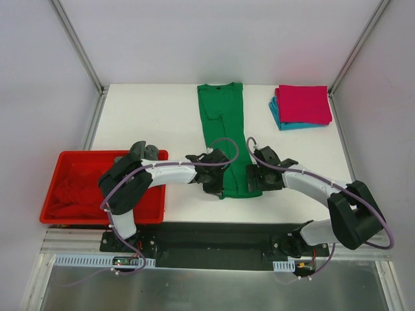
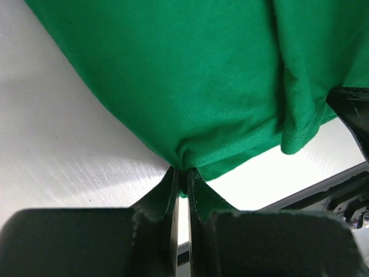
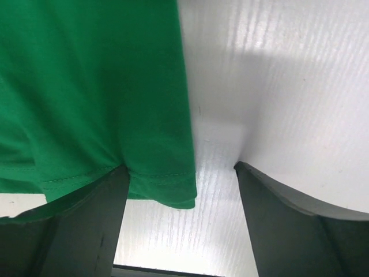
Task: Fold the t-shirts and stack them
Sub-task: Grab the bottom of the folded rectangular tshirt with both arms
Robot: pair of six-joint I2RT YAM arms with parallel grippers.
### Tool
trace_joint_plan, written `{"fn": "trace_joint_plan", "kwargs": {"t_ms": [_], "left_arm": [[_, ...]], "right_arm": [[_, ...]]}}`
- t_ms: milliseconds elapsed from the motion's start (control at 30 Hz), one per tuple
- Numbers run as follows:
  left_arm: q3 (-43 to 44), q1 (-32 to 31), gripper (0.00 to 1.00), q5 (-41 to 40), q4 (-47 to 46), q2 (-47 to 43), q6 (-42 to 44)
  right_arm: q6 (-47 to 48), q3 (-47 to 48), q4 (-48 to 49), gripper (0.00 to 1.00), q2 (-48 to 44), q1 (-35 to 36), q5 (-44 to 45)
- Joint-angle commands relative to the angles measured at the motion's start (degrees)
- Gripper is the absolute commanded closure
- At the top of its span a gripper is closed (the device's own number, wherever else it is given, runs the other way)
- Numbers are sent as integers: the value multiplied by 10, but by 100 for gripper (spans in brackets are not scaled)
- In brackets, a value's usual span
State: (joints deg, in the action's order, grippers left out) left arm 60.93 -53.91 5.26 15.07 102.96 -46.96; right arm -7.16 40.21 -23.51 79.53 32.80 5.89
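Robotics lab test cell, seen from above. My left arm point(image 1: 168, 172) and right arm point(image 1: 311, 184) are bolted to a black base plate point(image 1: 220, 236) at the near edge of a bare white tabletop point(image 1: 149, 123). Plain pale walls point(image 1: 214, 39) close it in on three sides, with slanting aluminium struts point(image 1: 78, 45) at the corners. Purple cables point(image 1: 224, 138) loop along my arms. White slotted cable ducts point(image 1: 84, 260) run below the bases. A green t-shirt point(image 1: 222, 123) lies flat on the tabletop, and a red plastic tray point(image 1: 84, 154) sits at the near left corner.

top: overhead, far | wrists: low, close | shared: green t-shirt point(image 1: 222, 123) hem
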Motion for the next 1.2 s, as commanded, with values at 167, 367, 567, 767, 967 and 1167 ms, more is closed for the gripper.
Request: {"fn": "trace_joint_plan", "kwargs": {"t_ms": [167,367,567,767,967,1167], "left_arm": [[-59,0,100,-24,26,-14,-7],[-81,0,100,-21,25,-28,-16],[-78,-3,100,-9,21,-36,-16],[-91,-23,100,4,19,-66,-22],[-159,-71,100,-9,19,-155,-59],[-169,-156,100,-12,47,-221,-89]], "right_arm": [[-17,-28,-20,44,-38,-16,26],[-21,-34,-26,49,-50,-20,15],[-26,-69,39,69,-71,-20,-118],[-49,-106,60,99,-124,-6,-192],[-98,-151,-75,99,-265,45,-197],[-175,-185,-139,99,-413,110,-273]]}}
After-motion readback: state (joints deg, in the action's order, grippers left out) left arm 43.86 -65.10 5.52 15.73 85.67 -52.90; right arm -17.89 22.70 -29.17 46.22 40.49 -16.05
